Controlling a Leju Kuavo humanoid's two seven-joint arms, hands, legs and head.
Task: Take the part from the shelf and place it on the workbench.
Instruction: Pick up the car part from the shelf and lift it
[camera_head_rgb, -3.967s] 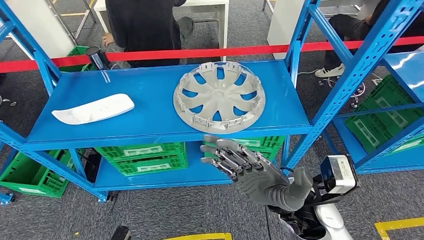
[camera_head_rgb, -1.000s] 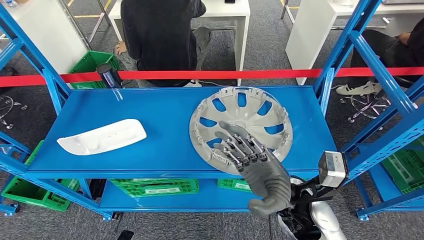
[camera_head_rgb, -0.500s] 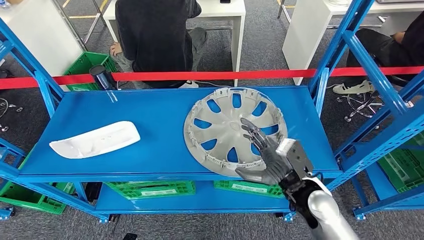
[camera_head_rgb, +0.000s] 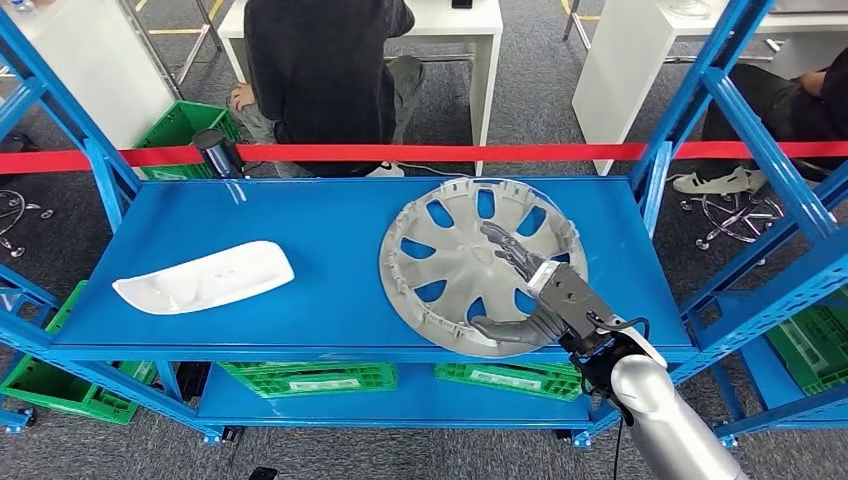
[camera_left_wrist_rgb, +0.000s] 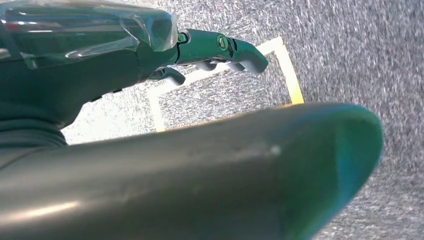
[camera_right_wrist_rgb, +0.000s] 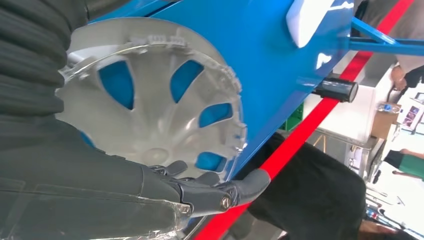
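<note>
Right of centre in the head view, on the top deck of the blue shelf (camera_head_rgb: 300, 290), lies the grey wheel cover (camera_head_rgb: 450, 265), its slotted face up and its near rim close to the shelf's front edge. The right hand (camera_head_rgb: 535, 295) reaches in from the lower right on a silver arm and lies over the cover's right half, fingers (camera_head_rgb: 505, 245) stretched across the spokes toward the hub, thumb (camera_head_rgb: 495, 325) at the near rim. The right wrist view shows the fingertips (camera_right_wrist_rgb: 240, 187) spread over the cover's face; whether they actually clamp the cover I cannot tell. At the left of the same deck rests a white curved plastic panel (camera_head_rgb: 205, 277), well apart from the cover. A red barrier tape (camera_head_rgb: 400, 152) crosses the frame behind the shelf, and a person in dark clothes (camera_head_rgb: 320, 70) sits beyond it at a white desk (camera_head_rgb: 480, 25). Green crates (camera_head_rgb: 310, 375) sit under the deck. The left hand (camera_left_wrist_rgb: 150, 55) hangs over grey carpet (camera_left_wrist_rgb: 360, 60), fingers slightly bent and holding nothing.
</note>
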